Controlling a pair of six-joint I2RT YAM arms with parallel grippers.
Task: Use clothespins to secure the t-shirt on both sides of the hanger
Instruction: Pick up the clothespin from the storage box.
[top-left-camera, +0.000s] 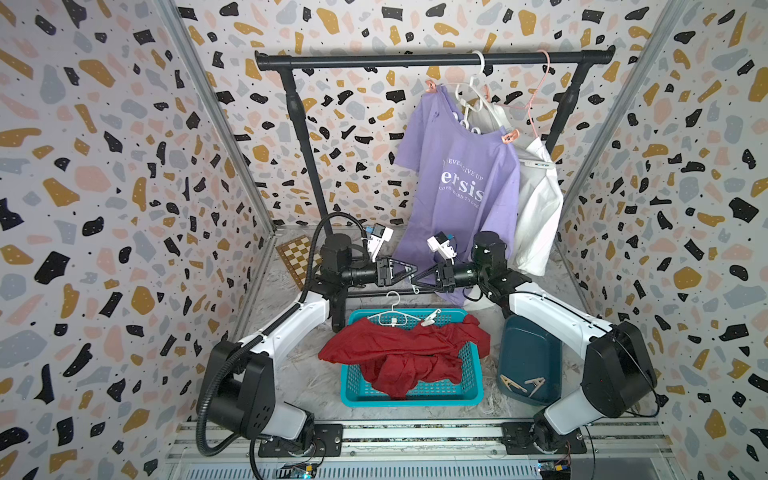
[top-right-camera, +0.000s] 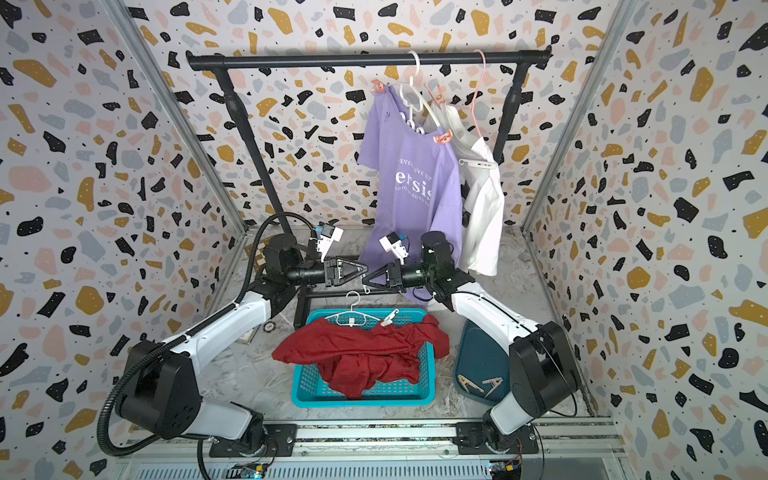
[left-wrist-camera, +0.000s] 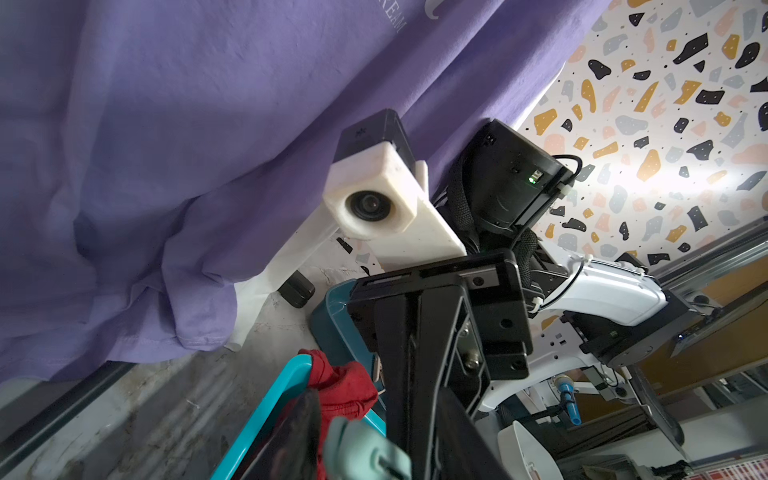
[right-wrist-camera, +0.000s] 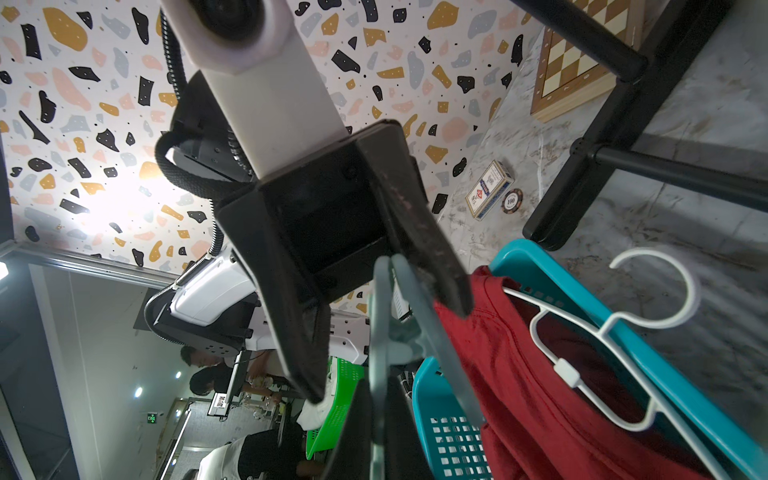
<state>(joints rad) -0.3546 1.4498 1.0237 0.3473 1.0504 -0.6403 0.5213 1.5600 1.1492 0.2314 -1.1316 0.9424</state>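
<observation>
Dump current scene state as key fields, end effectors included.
left end effector: open around mint clothespin
right end effector: shut on mint clothespin
red t-shirt: draped over teal basket, white hanger at collar
white clothespin: on one hanger shoulder
tray: holds two tan clothespins
purple t-shirt: hung on rail, pink clothespins at both shoulders

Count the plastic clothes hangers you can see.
3. A white plastic hanger carries the purple t-shirt on the black rail; a thin pink hanger hangs beside it with the white shirt; another white hanger lies on the red shirt in the teal basket. None seem hidden.
</observation>
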